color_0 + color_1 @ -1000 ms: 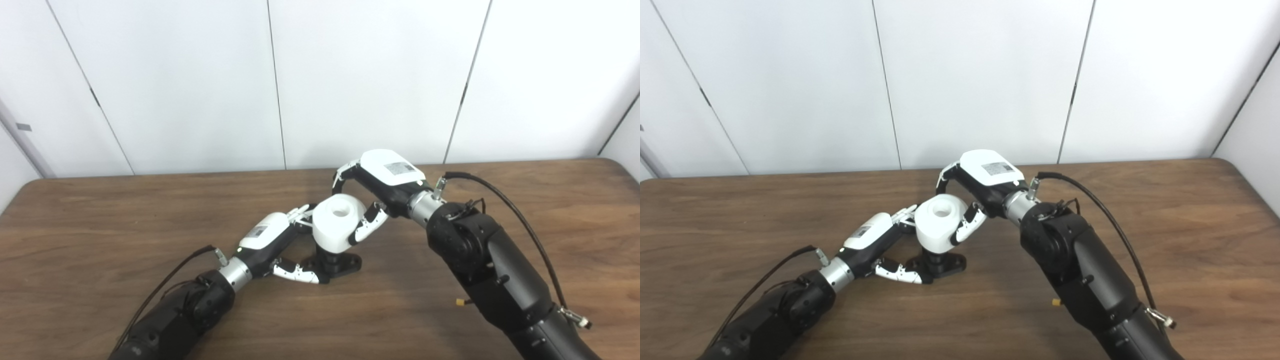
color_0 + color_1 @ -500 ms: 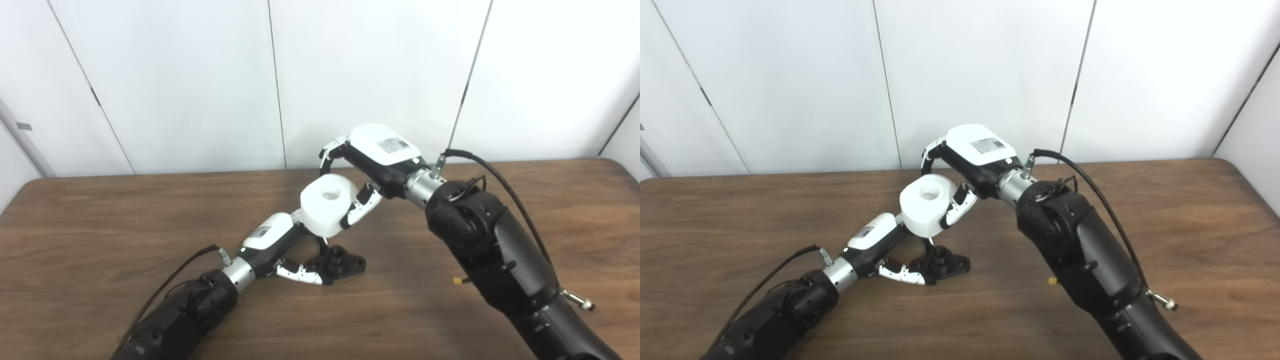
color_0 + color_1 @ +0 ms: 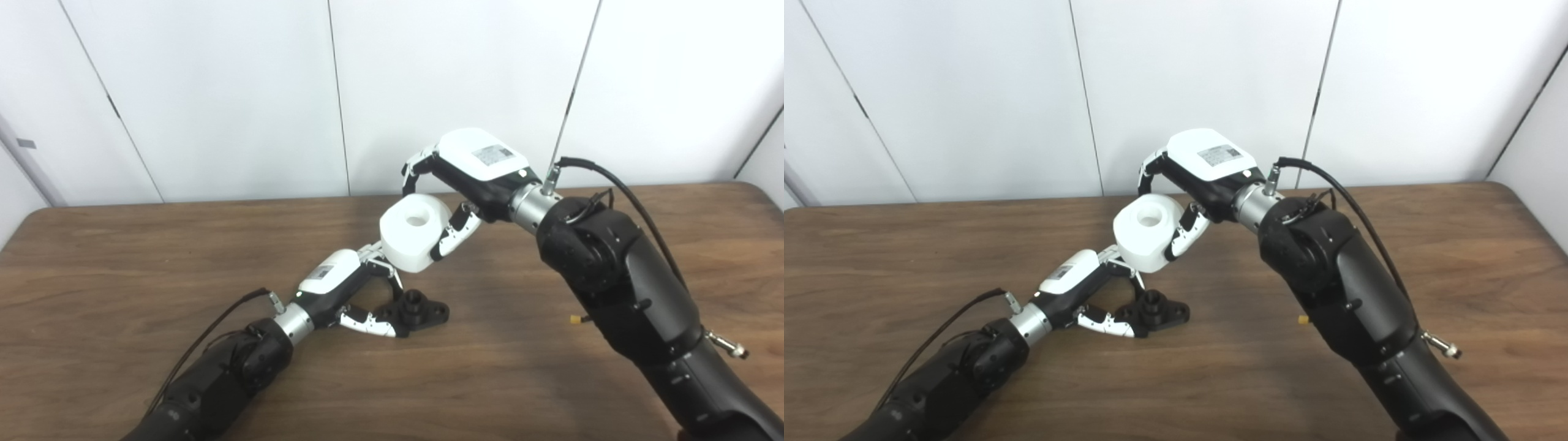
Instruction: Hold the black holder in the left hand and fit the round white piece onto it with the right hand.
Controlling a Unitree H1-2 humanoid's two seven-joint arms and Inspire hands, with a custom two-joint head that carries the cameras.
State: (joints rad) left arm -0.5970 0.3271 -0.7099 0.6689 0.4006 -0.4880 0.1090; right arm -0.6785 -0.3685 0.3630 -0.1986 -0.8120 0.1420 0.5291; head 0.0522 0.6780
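2 arms come up from the bottom edge over a brown wooden table [image 3: 122, 257] backed by white wall panels [image 3: 214, 92]. Leftmost, the left arm runs up and to the right, a thin black cable [image 3: 208, 327] looping beside its wrist. The left hand [image 3: 343, 288] lies low over the tabletop, its fingers [image 3: 367, 323] curled round the left side of the black holder [image 3: 419, 308]; the thumb-side digit lies along the holder's near edge, so the hand is closed on it. The holder sits flat on the table, its short round post pointing up and bare.

Above and slightly left of that post, clear of it, hangs the round white piece [image 3: 411, 240], a thick ring with a hole in its top face, tilted a little toward the camera. The right hand [image 3: 468, 177] grips it from the right: the thumb presses its near right side and the other fingers arch over the far rim. Whether the piece brushes the left hand's upper fingertips cannot be told.

Further right, the bulky black right arm [image 3: 618, 282] descends to the lower right corner, a black cable [image 3: 637, 208] arcing from its wrist.
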